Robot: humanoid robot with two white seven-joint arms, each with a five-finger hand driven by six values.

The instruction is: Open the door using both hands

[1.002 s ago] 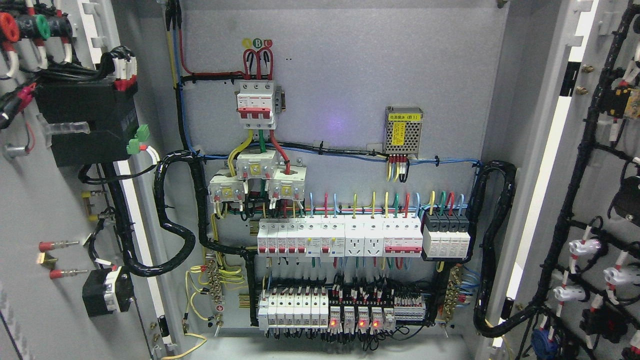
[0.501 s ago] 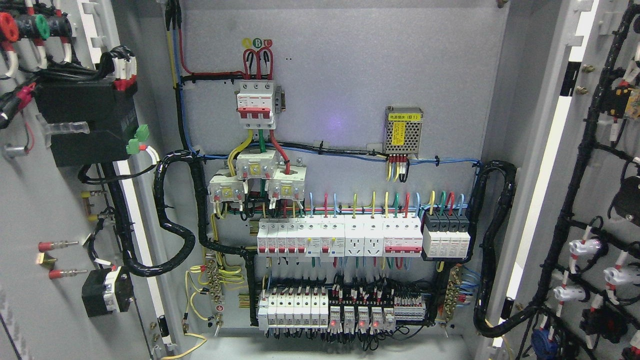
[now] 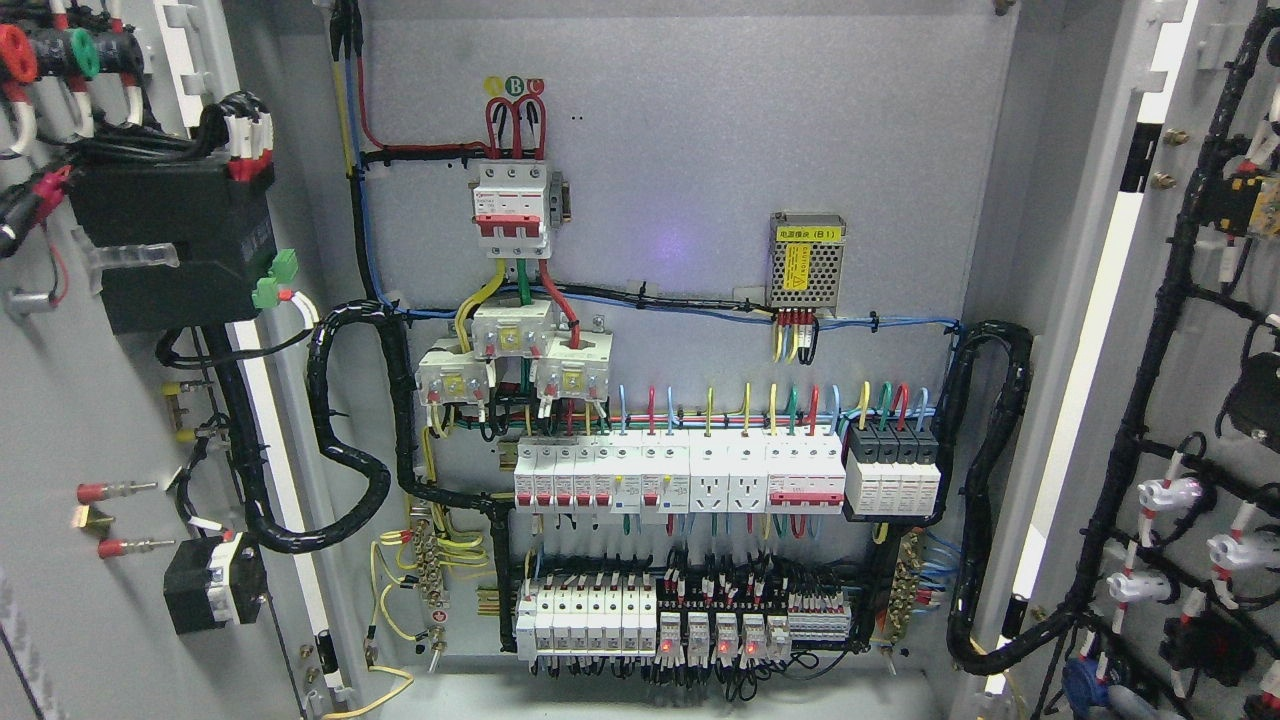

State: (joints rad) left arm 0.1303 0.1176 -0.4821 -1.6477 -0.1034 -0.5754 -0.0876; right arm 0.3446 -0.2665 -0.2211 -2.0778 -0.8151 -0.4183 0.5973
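Observation:
The grey electrical cabinet stands with both doors swung wide. The left door (image 3: 90, 400) fills the picture's left edge, its inner face carrying a black box (image 3: 165, 245) and wiring. The right door (image 3: 1195, 390) fills the right edge, with a black wire harness (image 3: 1140, 380) and white lamp backs. Between them the back panel (image 3: 680, 150) is fully exposed. A small grey rounded shape (image 3: 1135, 703) shows at the bottom edge on the right; it may be part of my right hand. My left hand is out of view.
On the back panel sit a red-and-white main breaker (image 3: 512, 210), a meshed power supply (image 3: 806, 258), rows of white breakers (image 3: 680, 475) and relays with red lights (image 3: 720, 640). Thick black conduit (image 3: 345, 460) loops from the left door into the cabinet.
Doors and cabinet are as before. The grey shape at the bottom right edge is new, partly covering the blue part there.

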